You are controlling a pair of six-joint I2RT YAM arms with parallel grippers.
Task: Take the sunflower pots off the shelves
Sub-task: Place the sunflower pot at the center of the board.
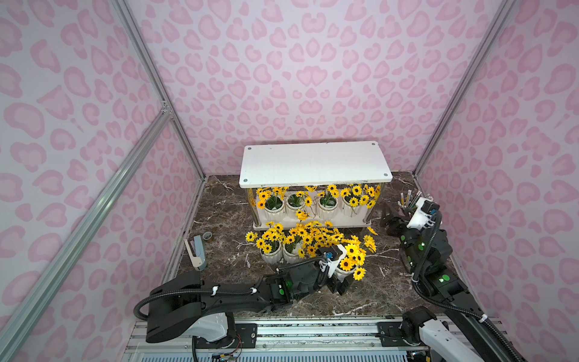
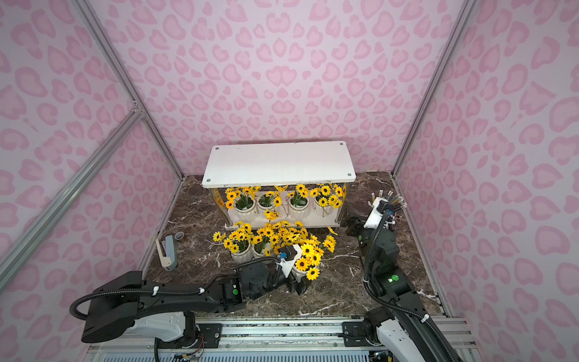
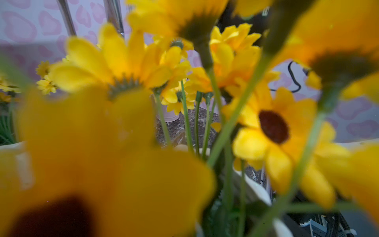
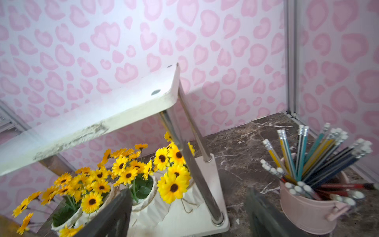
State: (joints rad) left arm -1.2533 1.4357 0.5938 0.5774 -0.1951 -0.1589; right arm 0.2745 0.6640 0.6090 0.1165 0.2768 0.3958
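Dark marble tabletop (image 1: 225, 213), white ribbed sunflower pots (image 1: 327, 207), four on the shelves' (image 1: 313, 163) lower tier, four clustered before it, left gripper (image 1: 339, 284) astride the front pot (image 1: 342, 272), grip unclear, right gripper (image 4: 187, 192) spread wide at the shelves' end, open marble either side.

Readable matter (texts, labels, brand marks, numbers, signs): none is showing legibly in any view; nothing on the bench or the walls around it is carrying print that can be made out.
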